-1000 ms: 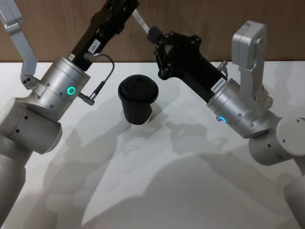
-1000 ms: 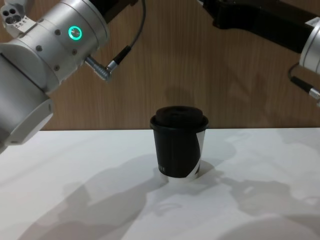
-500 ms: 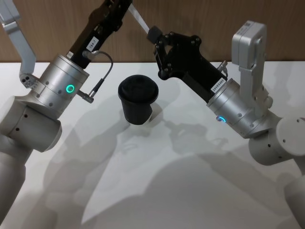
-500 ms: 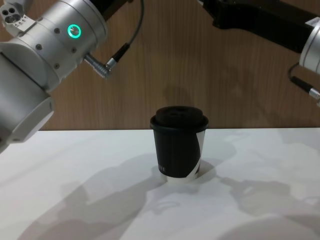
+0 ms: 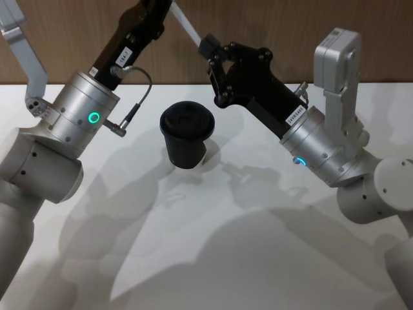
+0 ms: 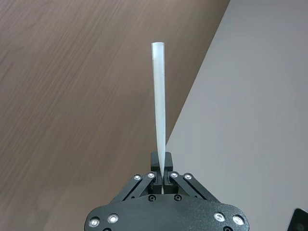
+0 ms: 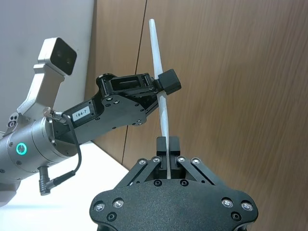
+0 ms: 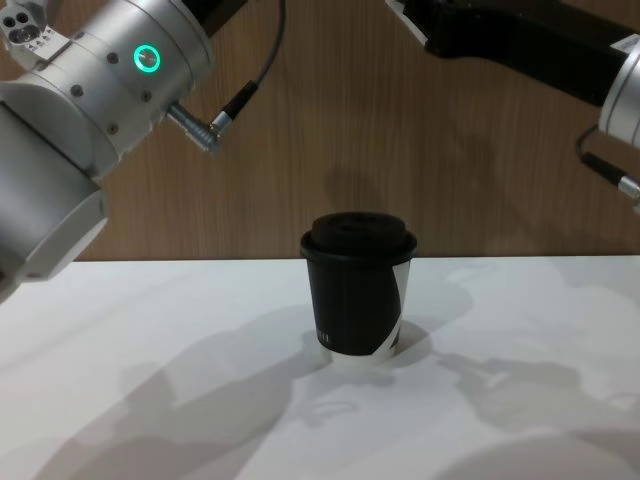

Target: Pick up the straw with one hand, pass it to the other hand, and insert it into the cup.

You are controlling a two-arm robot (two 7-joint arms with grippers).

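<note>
White table | wood wall behind | cup upright | left pincer, right pincer hold straw

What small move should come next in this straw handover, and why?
Probably open the right gripper. It and the left gripper both clamp the straw in mid-air, higher than the lidded coffee cup, so releasing would complete the pass.

One straw, one cup, two pincers, the left pincer and the right pincer, one table.
</note>
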